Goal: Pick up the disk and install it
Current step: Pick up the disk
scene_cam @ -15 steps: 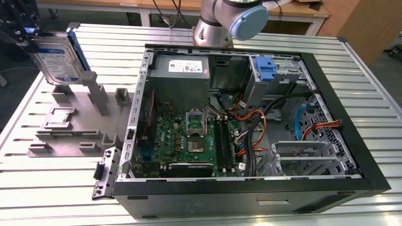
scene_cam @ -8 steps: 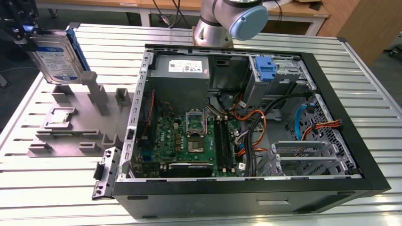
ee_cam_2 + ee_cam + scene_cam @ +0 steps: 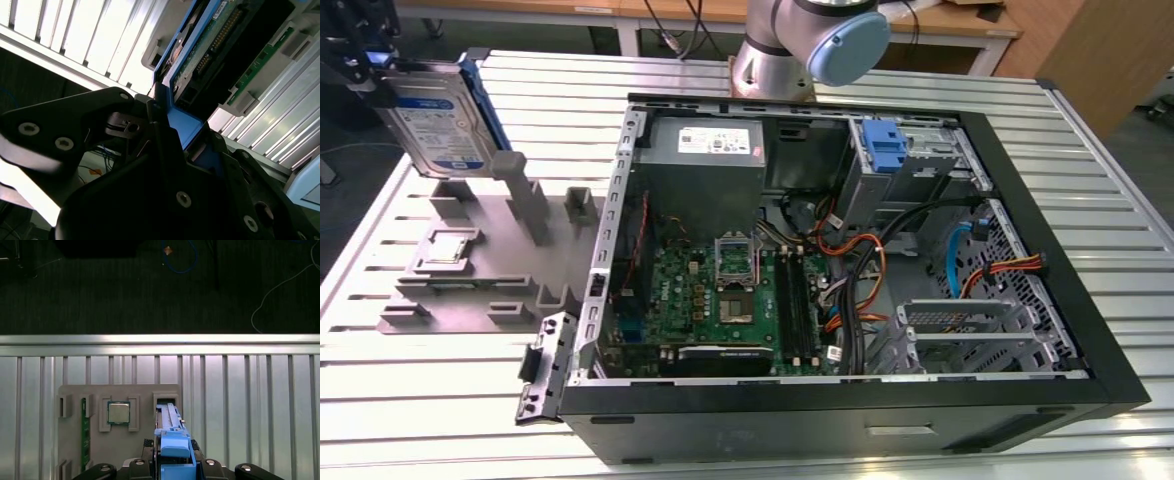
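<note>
Exterior view: hand is pinching the disk by its top edge.
Disk: hanging upright below the hand, long axis vertical, over the holder.
Case: lying open on the exterior view's right.

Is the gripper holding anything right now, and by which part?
Yes: the gripper grips the flat silver-grey metal hard drive by the blue plastic rail at its upper end.

Probably a robotics lab: slatted aluminium table, opened computer case, robot arm.
</note>
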{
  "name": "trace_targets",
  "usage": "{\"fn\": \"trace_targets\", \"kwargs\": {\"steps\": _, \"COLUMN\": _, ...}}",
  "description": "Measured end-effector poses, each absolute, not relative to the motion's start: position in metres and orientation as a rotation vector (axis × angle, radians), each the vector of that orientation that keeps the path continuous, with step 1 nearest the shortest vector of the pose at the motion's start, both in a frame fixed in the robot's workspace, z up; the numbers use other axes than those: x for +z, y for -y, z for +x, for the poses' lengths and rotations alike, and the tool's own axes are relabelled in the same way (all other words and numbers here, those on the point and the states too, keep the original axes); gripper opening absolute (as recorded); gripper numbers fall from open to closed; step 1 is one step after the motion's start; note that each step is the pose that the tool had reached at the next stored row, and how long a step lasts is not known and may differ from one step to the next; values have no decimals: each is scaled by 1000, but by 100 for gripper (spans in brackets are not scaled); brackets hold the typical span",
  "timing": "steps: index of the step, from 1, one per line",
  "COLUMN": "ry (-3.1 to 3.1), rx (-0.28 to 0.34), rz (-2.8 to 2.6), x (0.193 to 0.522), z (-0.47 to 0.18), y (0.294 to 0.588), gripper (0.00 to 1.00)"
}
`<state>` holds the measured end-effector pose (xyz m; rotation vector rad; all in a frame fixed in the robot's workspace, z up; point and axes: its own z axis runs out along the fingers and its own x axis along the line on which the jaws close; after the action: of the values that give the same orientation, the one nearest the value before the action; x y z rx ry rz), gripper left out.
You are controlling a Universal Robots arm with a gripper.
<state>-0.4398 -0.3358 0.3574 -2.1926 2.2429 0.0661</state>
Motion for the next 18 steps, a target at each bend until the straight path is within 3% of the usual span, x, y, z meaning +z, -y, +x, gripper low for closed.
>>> {"fn": "trace_targets", "kwargs": {"steps": 18, "ry": -2245, "rx": 61, "rz": -2195, "x": 362, "z": -440, "y": 336, "gripper": 37}}
